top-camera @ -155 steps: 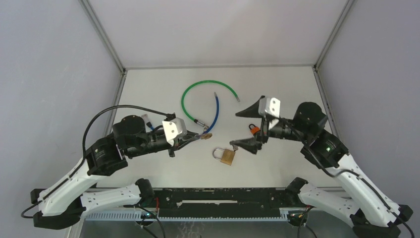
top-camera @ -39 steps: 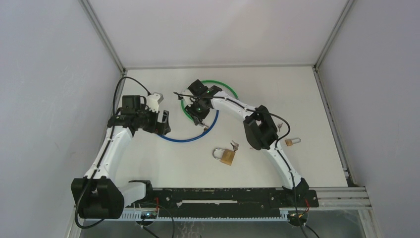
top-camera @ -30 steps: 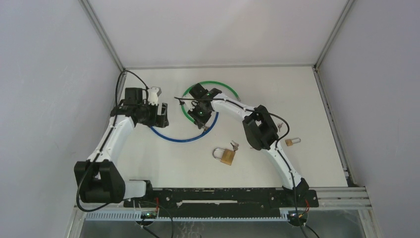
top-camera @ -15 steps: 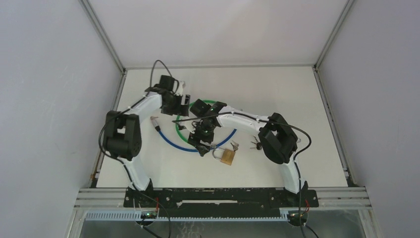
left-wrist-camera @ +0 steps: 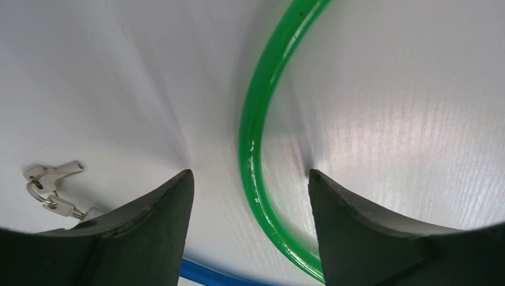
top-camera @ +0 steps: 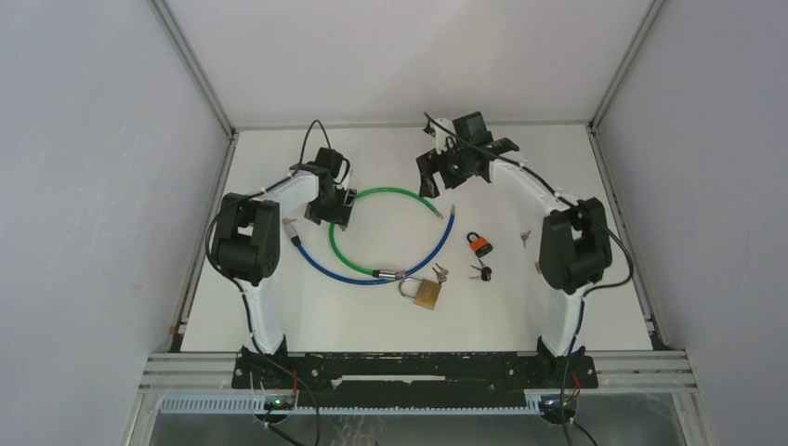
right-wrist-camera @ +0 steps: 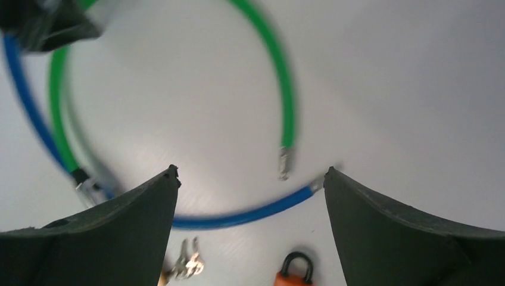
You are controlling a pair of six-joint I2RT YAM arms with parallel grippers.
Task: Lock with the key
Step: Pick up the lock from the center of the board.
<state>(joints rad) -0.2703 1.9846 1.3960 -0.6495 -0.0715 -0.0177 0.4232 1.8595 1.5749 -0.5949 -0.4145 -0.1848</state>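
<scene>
A brass padlock (top-camera: 426,294) lies at the table's near middle. Silver keys (top-camera: 439,272) sit at its upper right corner; I cannot tell if one is in the lock. An orange padlock (top-camera: 479,245) and black-headed keys (top-camera: 481,272) lie to its right. My left gripper (top-camera: 336,206) is open and low over the green cable (top-camera: 390,192). That green cable (left-wrist-camera: 257,119) runs between its fingers without touching them. My right gripper (top-camera: 444,167) hovers open and empty at the back. Its view takes in the orange padlock (right-wrist-camera: 296,271) and the silver keys (right-wrist-camera: 187,262).
A blue cable (top-camera: 372,277) curves under the green loop, one end at the far left. Another key ring (top-camera: 288,223) lies left of the cables, also in the left wrist view as a key ring (left-wrist-camera: 50,186). More small keys (top-camera: 525,237) lie beside the right arm.
My right gripper has swung from beside the brass padlock to the table's back. The left gripper moved down onto the green cable's left side. Both cables have shifted.
</scene>
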